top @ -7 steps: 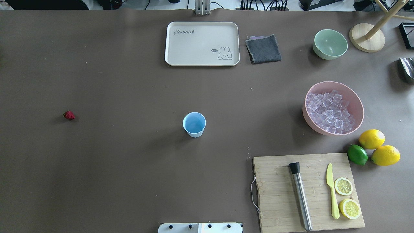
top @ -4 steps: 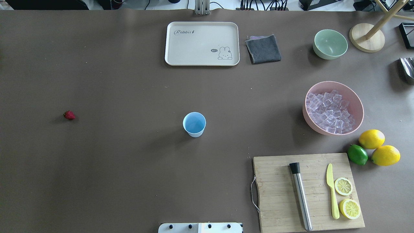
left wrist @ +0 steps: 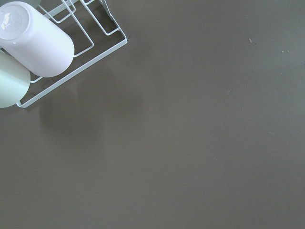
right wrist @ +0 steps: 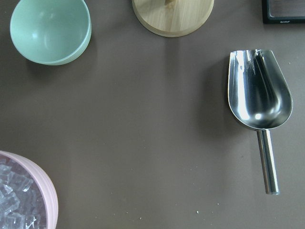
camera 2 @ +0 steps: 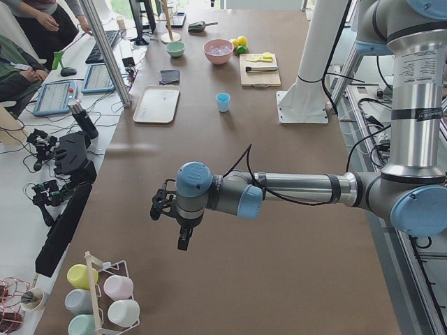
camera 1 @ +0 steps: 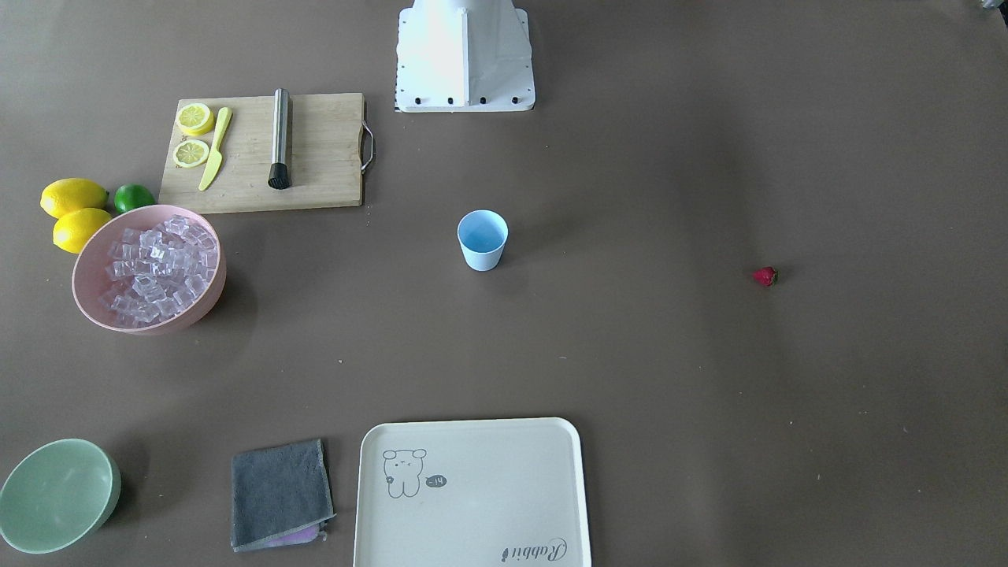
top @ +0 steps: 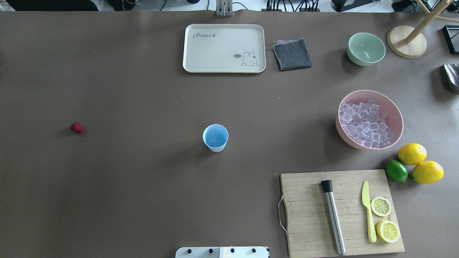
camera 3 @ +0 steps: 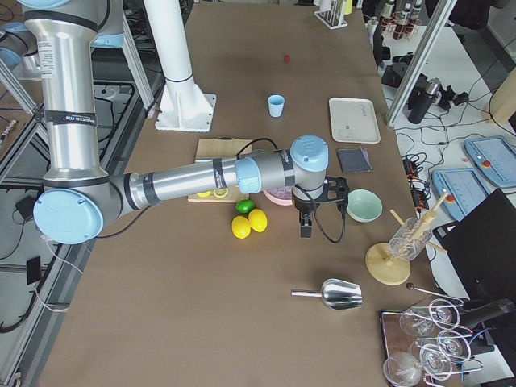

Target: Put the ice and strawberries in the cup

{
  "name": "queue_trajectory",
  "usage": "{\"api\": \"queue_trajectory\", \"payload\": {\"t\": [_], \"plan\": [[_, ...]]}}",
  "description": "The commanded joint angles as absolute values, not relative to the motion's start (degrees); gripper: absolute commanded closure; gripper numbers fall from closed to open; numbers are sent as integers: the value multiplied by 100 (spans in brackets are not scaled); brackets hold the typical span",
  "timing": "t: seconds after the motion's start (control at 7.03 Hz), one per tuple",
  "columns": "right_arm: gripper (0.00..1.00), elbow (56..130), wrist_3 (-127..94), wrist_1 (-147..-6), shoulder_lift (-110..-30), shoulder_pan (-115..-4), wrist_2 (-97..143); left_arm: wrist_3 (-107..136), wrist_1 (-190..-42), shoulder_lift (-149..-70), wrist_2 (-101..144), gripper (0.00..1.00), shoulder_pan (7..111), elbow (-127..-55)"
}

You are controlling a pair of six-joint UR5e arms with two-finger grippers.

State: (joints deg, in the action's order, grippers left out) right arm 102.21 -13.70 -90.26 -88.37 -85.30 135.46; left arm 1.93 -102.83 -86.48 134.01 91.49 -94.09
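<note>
The light blue cup (top: 215,137) stands upright near the table's middle, and also shows in the front view (camera 1: 482,239). The strawberry (top: 76,127) lies alone far to the cup's left. The ice (top: 365,123) fills a pink bowl (top: 397,114) at the right. My left gripper (camera 2: 183,241) shows only in the exterior left view, far from the cup, above bare table near a cup rack. My right gripper (camera 3: 305,228) shows only in the exterior right view, beside the pink bowl. I cannot tell whether either is open or shut.
A metal scoop (right wrist: 259,95) lies right of the pink bowl. A pale green bowl (top: 366,48), grey cloth (top: 292,54) and cream tray (top: 224,48) sit at the back. A cutting board (top: 308,215) holds a muddler, knife and lemon halves; lemons and a lime (top: 396,171) lie beside it.
</note>
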Motion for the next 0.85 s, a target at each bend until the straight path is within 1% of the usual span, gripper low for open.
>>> {"api": "queue_trajectory", "payload": {"t": [0.0, 0.57, 0.71], "plan": [[0, 10222, -1075, -9026, -8815, -8473, 13561, 193, -10283, -8648, 13403, 2, 9149, -9413], [0, 10222, -1055, -8991, -8815, -8464, 13553, 193, -10283, -8657, 13403, 2, 9149, -9404], [0, 10187, -1063, -8756, -8833, -8464, 13570, 185, -10283, -8666, 13412, 2, 9149, -9396]]}}
